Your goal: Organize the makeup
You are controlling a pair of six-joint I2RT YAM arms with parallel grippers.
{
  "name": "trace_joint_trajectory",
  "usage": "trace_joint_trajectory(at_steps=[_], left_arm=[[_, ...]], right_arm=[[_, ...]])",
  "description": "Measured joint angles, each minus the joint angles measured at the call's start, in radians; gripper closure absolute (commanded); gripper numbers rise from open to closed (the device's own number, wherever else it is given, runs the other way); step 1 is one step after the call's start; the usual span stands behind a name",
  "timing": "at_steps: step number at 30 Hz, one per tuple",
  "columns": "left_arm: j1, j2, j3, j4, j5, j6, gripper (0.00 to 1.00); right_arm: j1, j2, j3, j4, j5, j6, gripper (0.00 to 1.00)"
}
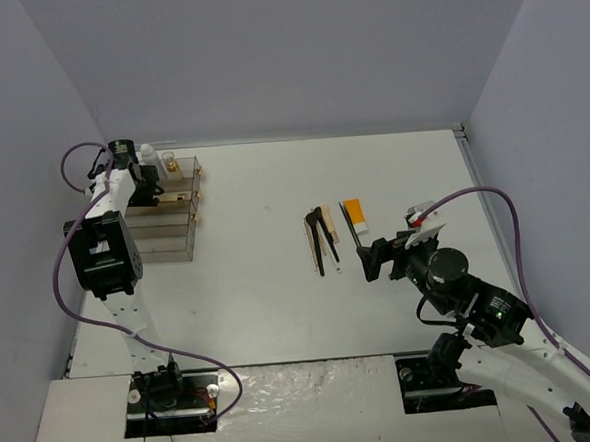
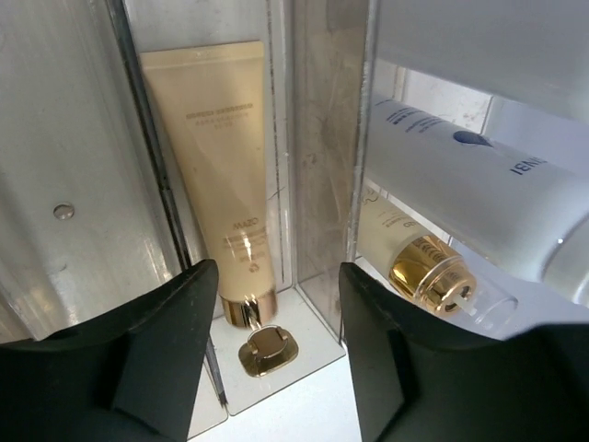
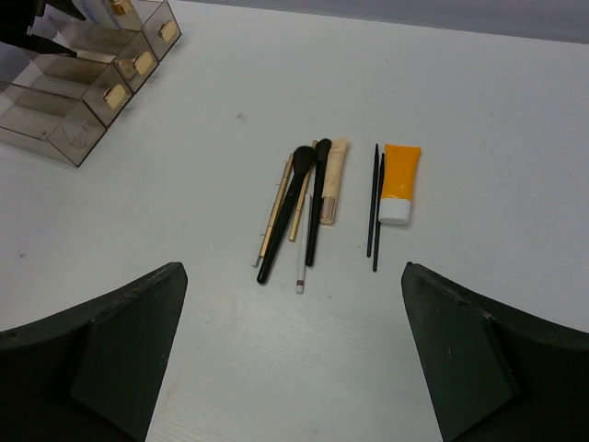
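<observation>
left end effector [image 2: 276,276] jaws apart, empty; beige tube [image 2: 216,166] lies lengthwise ahead, gold cap pointing twd it.

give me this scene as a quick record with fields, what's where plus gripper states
left gripper: open, at the drawer box
right gripper: open, above the table, holding nothing
in box: beige tube, gold-capped vial, white bottle
loose on table: orange tube, black brushes, thin sticks, small beige tube
</observation>
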Motion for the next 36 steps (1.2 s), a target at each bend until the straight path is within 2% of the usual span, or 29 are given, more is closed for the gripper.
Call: trace_joint_trajectory(at_steps=[9, 14, 20, 26, 32, 36], left_arm=[[0.0, -0.013, 0.005, 0.012, 0.017, 0.006, 0.31], [0.0, -0.087, -0.013, -0.023, 0.047, 0.072, 0.2], [0.0, -0.37, -0.133, -0.031, 0.107, 0.249, 0.03], [0.0, -0.719, -0.34, 0.027, 0.16, 0.509, 0.03], [-0.002, -1.088, -0.621, 0.037, 0.225, 0.79, 0.03], [-0.034, -1.226, -0.736, 0.072, 0.276, 0.923, 0.03]], right_arm=[[0.0, 0.019, 0.003, 0.0, 0.002, 0.003, 0.0], [0.0, 0.115, 0.026, 0.001, 0.025, 0.012, 0.0], [-0.042, 0.335, 0.057, 0.019, 0.031, 0.03, 0.05], [-0.216, 0.515, 0.065, 0.075, -0.033, 0.049, 0.11], [-0.358, 0.704, 0.087, 0.17, -0.105, 0.054, 0.26], [-0.442, 0.796, 0.093, 0.218, -0.168, 0.046, 0.36]])
